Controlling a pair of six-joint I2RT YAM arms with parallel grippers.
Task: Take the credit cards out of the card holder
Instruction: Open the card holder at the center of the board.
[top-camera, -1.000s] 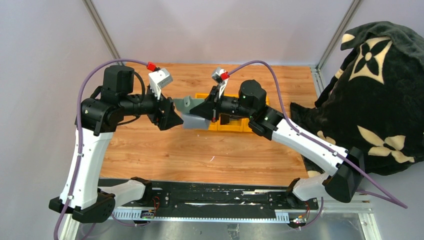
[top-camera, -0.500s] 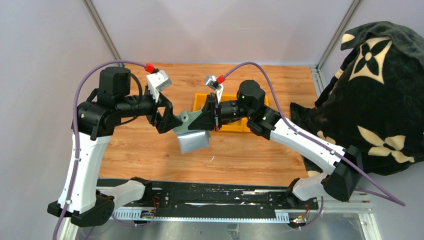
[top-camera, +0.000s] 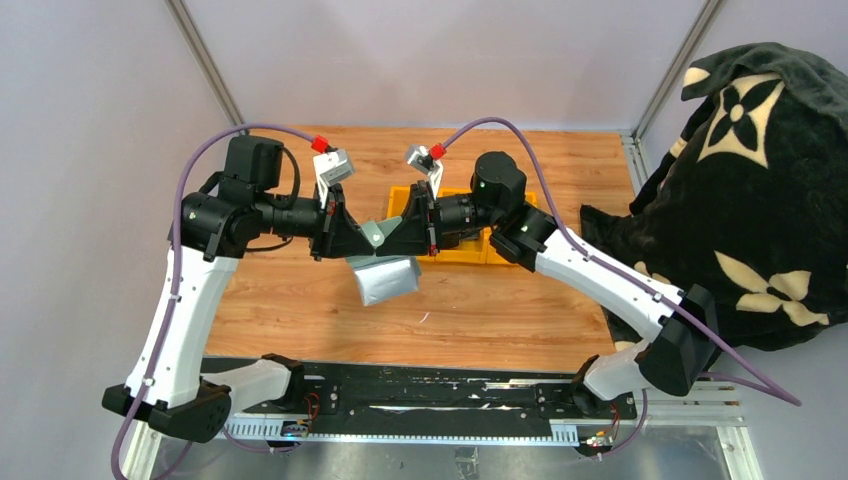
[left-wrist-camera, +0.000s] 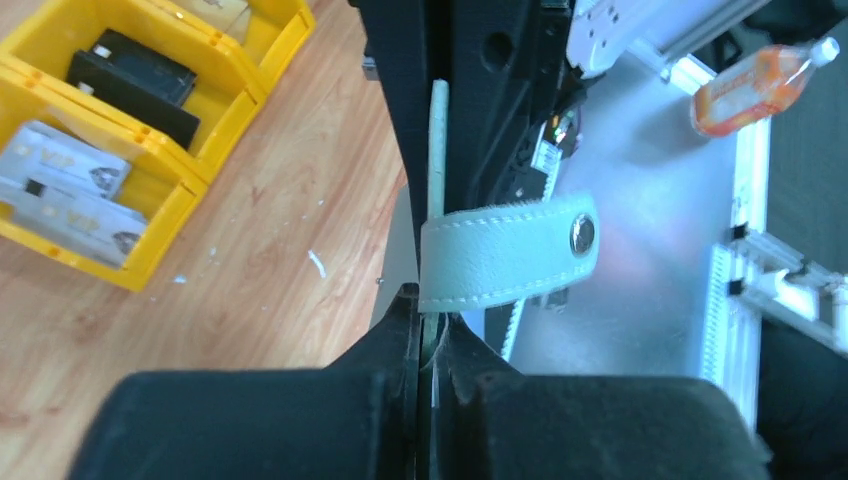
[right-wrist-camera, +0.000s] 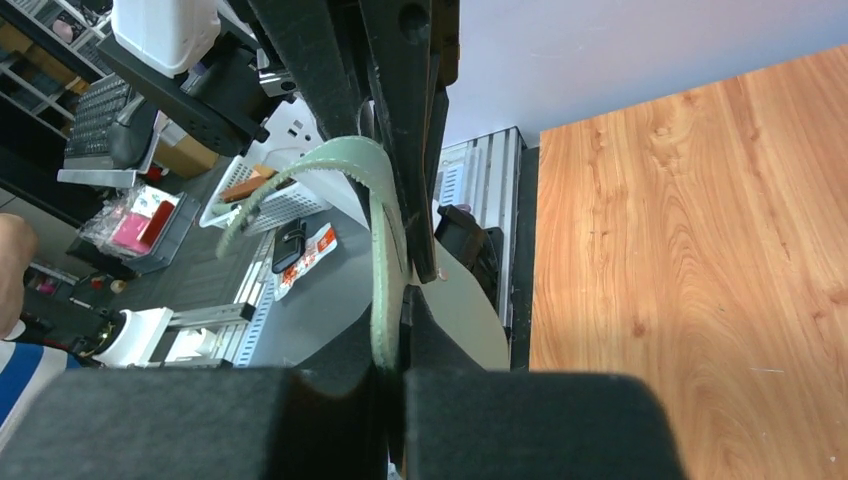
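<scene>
The pale sage-green card holder (top-camera: 388, 282) hangs above the table between my two grippers, its flat body drooping below them. My right gripper (top-camera: 391, 238) is shut on the holder's green edge (right-wrist-camera: 385, 290). My left gripper (top-camera: 360, 239) faces it, shut on a thin pale edge of the holder just under the snap strap (left-wrist-camera: 505, 255). Whether a card lies in that pinch I cannot tell. Credit cards lie in the yellow bin (left-wrist-camera: 140, 272): a black one (left-wrist-camera: 130, 85) and silver ones (left-wrist-camera: 65, 190).
The yellow three-compartment bin (top-camera: 462, 256) stands on the wooden table right behind the right gripper. A black blanket with cream flowers (top-camera: 760, 200) is piled off the table's right edge. Wall posts stand at the far corners.
The holder's body moved toward the front with the right gripper and tilted. My left gripper moved right up to the right gripper and went from open to shut at the holder's top edge.
</scene>
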